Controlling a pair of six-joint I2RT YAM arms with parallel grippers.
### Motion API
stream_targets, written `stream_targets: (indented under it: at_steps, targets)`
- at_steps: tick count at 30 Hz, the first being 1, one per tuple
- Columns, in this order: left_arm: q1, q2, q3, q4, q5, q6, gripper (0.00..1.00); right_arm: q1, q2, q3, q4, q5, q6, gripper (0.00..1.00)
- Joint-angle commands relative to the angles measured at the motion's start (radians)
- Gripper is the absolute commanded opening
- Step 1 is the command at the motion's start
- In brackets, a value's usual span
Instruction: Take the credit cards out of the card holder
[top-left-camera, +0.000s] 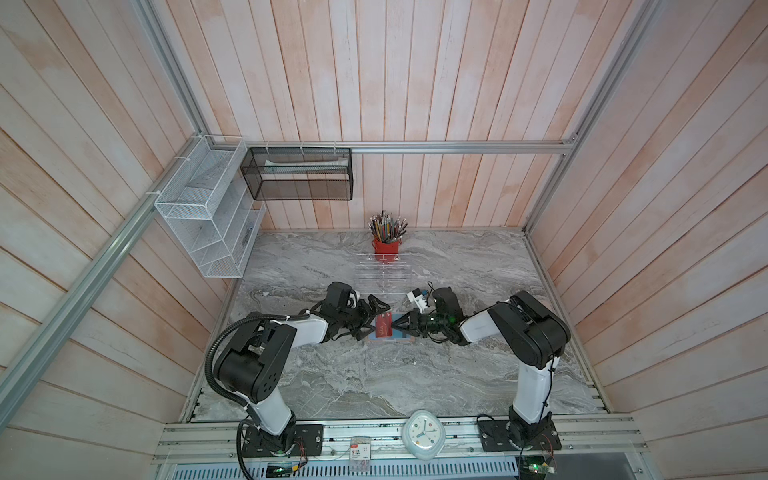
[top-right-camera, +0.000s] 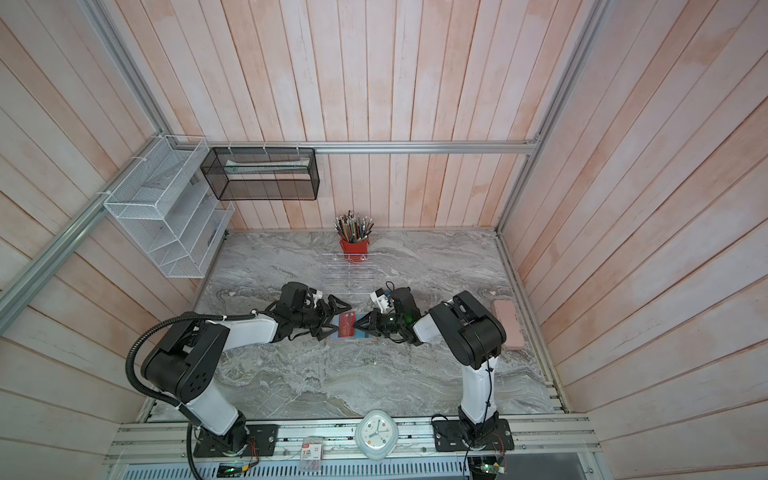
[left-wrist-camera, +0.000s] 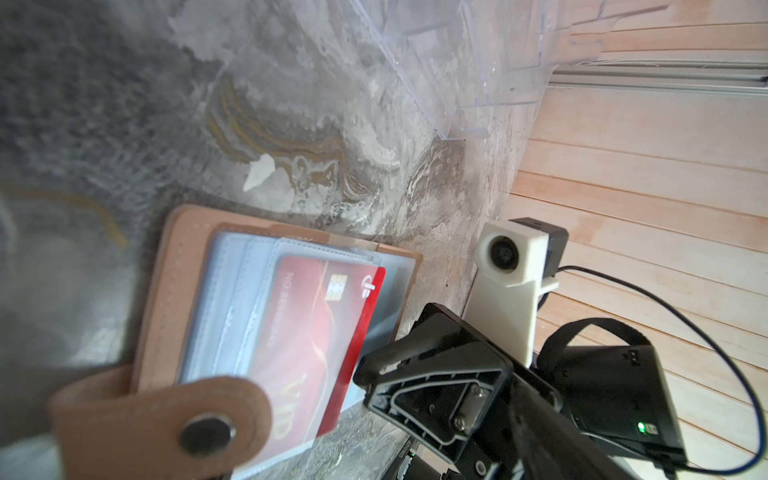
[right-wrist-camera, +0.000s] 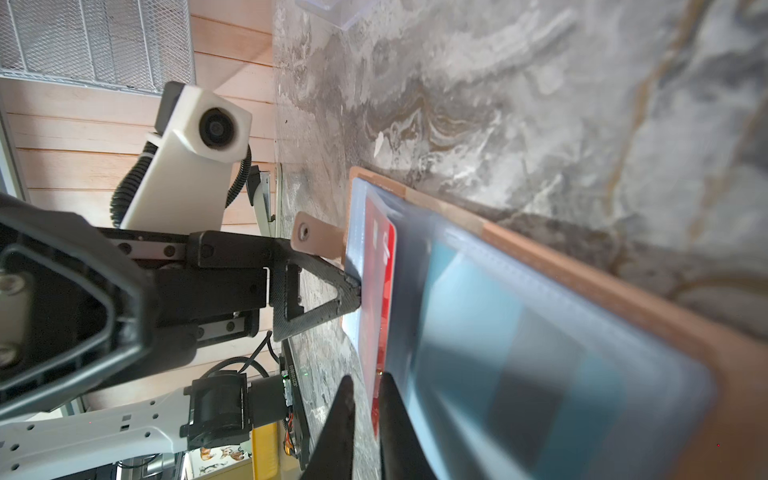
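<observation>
Right wrist view gives me the grip: the right gripper (right-wrist-camera: 368, 376) has its jaws nearly together on the free edge of the red card (right-wrist-camera: 380, 311), which sticks partway out of a clear sleeve of the card holder (left-wrist-camera: 166, 291). The holder lies open and flat on the surface (top-left-camera: 374, 374), between the two arms and just in front of the clear rack (top-left-camera: 382, 274). The left gripper (top-left-camera: 378, 324) is spread wide, and one of its fingers presses on the sleeve page right beside the card, near the strap tab (left-wrist-camera: 166, 415).

To do this pull well, I would draw the card straight across its own width, low and level with the surface, toward the right arm, so that it slides rather than bends. I'd hold the left finger down as the anchor (otherwise the whole holder will likely trail along). The grip is on a thin edge, so a slow pull seems wise; a slip could leave the card half in. A teal card (right-wrist-camera: 469, 299) and a darker card (right-wrist-camera: 528, 395) show, blurred, inside sleeves on the page nearer the right arm.
</observation>
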Motion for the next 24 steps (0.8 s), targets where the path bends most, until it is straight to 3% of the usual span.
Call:
stream_targets:
  at_steps: [1, 13, 24]
  targets:
    - [0.020, 0.049, -0.041, -0.120, -0.105, 0.026, 1.00, 0.005, -0.003, -0.011, 0.000, -0.001, -0.014, 0.16]
    - [0.020, 0.054, -0.048, -0.105, -0.101, 0.019, 1.00, 0.025, 0.030, 0.021, -0.007, 0.003, -0.011, 0.15]
    - [0.022, 0.057, -0.057, -0.095, -0.099, 0.014, 1.00, 0.032, 0.037, 0.030, -0.005, 0.003, -0.005, 0.02]
